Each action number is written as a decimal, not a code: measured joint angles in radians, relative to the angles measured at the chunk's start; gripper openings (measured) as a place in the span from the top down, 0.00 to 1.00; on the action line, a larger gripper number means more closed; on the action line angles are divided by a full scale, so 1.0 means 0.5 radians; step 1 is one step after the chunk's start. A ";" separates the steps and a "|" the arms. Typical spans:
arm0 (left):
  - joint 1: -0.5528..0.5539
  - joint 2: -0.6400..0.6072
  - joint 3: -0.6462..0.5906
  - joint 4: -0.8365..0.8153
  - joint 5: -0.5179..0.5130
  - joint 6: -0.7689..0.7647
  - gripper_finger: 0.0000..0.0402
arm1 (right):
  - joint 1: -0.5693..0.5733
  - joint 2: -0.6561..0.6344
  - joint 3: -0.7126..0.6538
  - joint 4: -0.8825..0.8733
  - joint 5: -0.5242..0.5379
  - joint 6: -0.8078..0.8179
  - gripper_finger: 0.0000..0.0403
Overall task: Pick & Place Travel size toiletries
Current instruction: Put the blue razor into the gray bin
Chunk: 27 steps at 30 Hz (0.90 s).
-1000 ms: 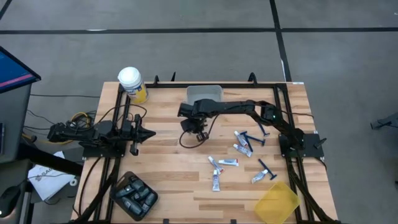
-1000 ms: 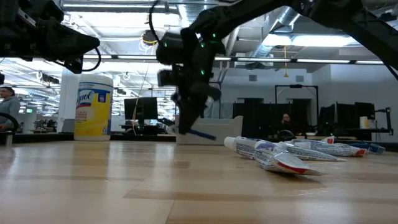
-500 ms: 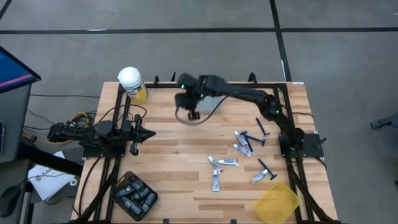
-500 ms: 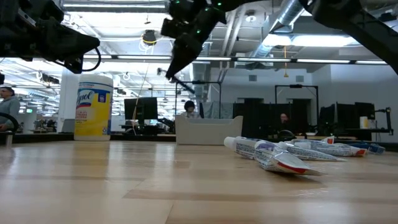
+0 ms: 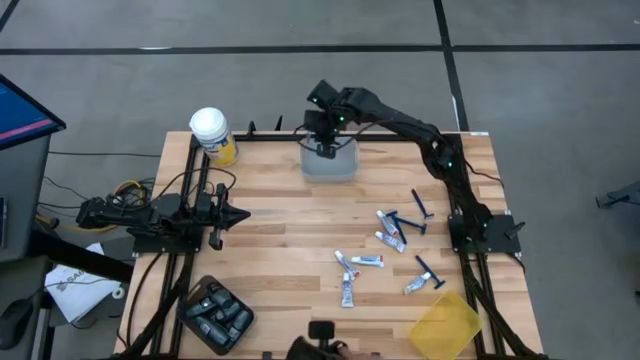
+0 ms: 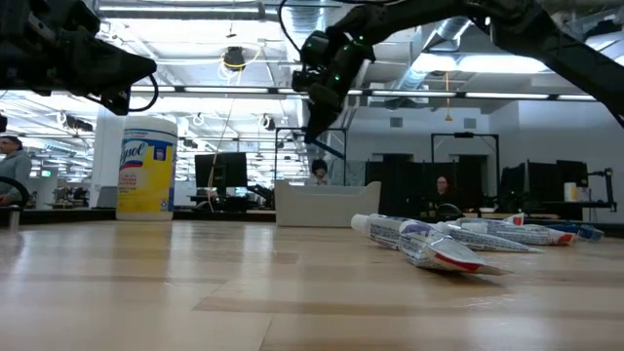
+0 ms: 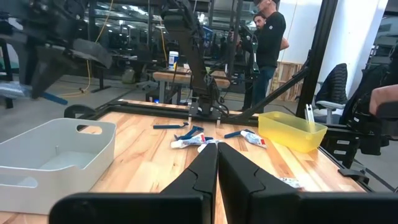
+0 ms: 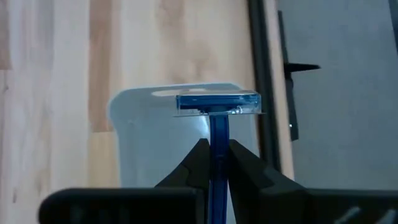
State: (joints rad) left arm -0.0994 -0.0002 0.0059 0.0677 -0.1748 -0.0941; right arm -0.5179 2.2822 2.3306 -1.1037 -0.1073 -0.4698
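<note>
Wooden table [image 5: 270, 250], "Lysol"-labelled yellow jar [image 6: 146, 166] upright.

Count, table top, high view.
- Razors: 5 blue. Four lie on the wood: [image 5: 422, 204], [image 5: 405, 221], [image 5: 430, 271]. One razor [image 8: 216, 112] is up in the right gripper [image 8: 214, 163].
- White tubes: 6, scattered right of centre, e.g. tube [image 5: 366, 261].
- Grey bin [image 5: 329, 164]: 1.
- Yellow tray [image 5: 446, 325]: 1.
- Wipes canister [image 5: 213, 135]: 1.
</note>
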 joint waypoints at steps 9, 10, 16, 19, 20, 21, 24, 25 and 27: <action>0.000 0.000 0.000 0.000 0.000 0.000 0.98 | -0.009 -0.008 -0.243 0.134 -0.005 0.001 0.94; -0.001 0.000 0.000 0.000 0.000 0.000 0.98 | -0.006 -0.008 -0.308 0.178 -0.005 0.002 0.94; -0.001 0.000 0.000 0.000 0.000 0.000 0.98 | 0.002 -0.008 -0.599 0.335 0.000 0.022 0.92; -0.001 0.000 0.000 0.000 0.000 0.000 0.98 | 0.013 -0.004 -0.698 0.378 0.004 0.041 0.93; 0.000 0.000 0.000 0.000 0.000 0.000 0.98 | 0.014 -0.004 -0.724 0.413 0.006 0.041 0.94; -0.001 0.000 0.000 0.000 0.000 0.000 0.98 | 0.014 -0.004 -0.741 0.440 0.007 0.043 0.94; -0.001 0.000 0.000 0.000 0.001 0.000 0.98 | 0.014 -0.004 -0.747 0.446 0.009 0.067 0.93; 0.000 0.000 0.000 0.000 0.001 0.000 0.98 | 0.014 -0.005 -0.746 0.457 0.009 0.068 0.92; 0.000 0.000 0.000 0.000 0.000 0.000 0.98 | 0.014 -0.005 -0.746 0.481 0.025 0.073 0.91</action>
State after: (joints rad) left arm -0.0995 -0.0002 0.0059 0.0677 -0.1747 -0.0942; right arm -0.5110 2.2799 1.9575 -0.8630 -0.0950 -0.4331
